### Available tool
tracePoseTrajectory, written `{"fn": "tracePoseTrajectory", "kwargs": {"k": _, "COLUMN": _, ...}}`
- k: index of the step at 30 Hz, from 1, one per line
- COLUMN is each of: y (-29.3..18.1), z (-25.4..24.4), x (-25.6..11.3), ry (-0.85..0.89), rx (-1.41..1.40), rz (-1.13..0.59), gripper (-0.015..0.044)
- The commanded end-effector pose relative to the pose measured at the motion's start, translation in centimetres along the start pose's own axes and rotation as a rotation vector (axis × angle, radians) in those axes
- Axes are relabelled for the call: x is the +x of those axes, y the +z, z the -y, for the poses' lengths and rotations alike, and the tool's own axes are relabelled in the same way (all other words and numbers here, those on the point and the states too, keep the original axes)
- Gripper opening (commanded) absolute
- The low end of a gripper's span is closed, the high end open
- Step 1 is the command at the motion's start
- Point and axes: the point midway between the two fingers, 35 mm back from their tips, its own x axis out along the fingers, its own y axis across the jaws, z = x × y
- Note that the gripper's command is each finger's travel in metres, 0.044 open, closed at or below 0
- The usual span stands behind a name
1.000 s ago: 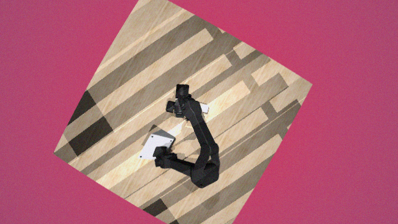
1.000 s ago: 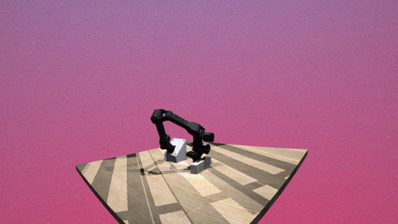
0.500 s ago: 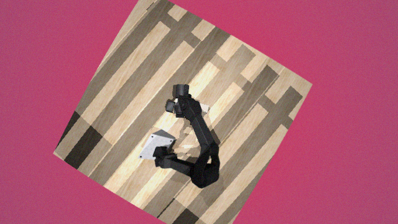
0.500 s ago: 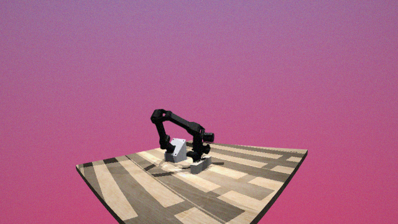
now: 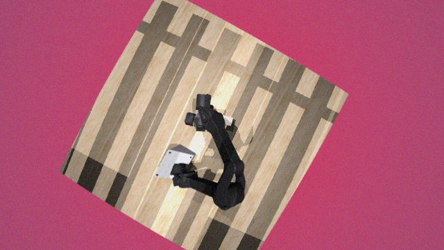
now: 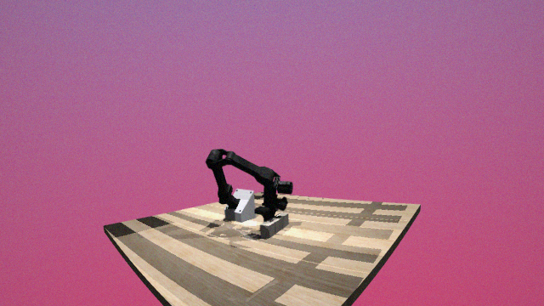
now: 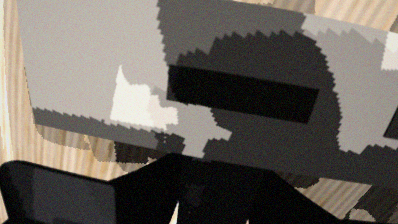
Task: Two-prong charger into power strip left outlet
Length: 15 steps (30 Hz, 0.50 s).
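Note:
The power strip [image 5: 228, 120] [image 6: 274, 227] [image 7: 75, 60] is a grey block on the table. In the wrist view it shows a long black recess [image 7: 242, 94] in the middle and part of another at the right edge. My gripper [image 6: 264, 212] [image 7: 218, 159] is low at the strip's side, pointing down, shut on a black body [image 7: 220, 172] that appears to be the charger. The body's near part overlaps the strip's lower edge in the wrist view. The prongs are hidden, and whether they touch the strip cannot be told. In the top view the arm hides most of the strip.
A light grey box [image 5: 170, 163] [image 6: 244, 200] with a slanted, screwed face stands beside the arm's base. The arm [image 5: 225, 149] [image 6: 248, 166] arches from there to the strip. The wood-patterned table [image 5: 114, 114] [image 6: 204, 263] carries patchy dark shadows.

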Motion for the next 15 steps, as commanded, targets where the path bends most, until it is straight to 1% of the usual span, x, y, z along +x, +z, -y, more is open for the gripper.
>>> {"fn": "tracePoseTrajectory", "kwargs": {"k": 1, "y": 0.64, "z": 0.08, "x": -0.13, "ry": 0.000, "rx": 0.012, "rz": 0.020, "gripper": 0.0000}}
{"fn": "tracePoseTrajectory", "kwargs": {"k": 15, "y": 0.74, "z": 0.05, "x": 0.01, "ry": 0.000, "rx": 0.012, "rz": 0.020, "gripper": 0.0000}}
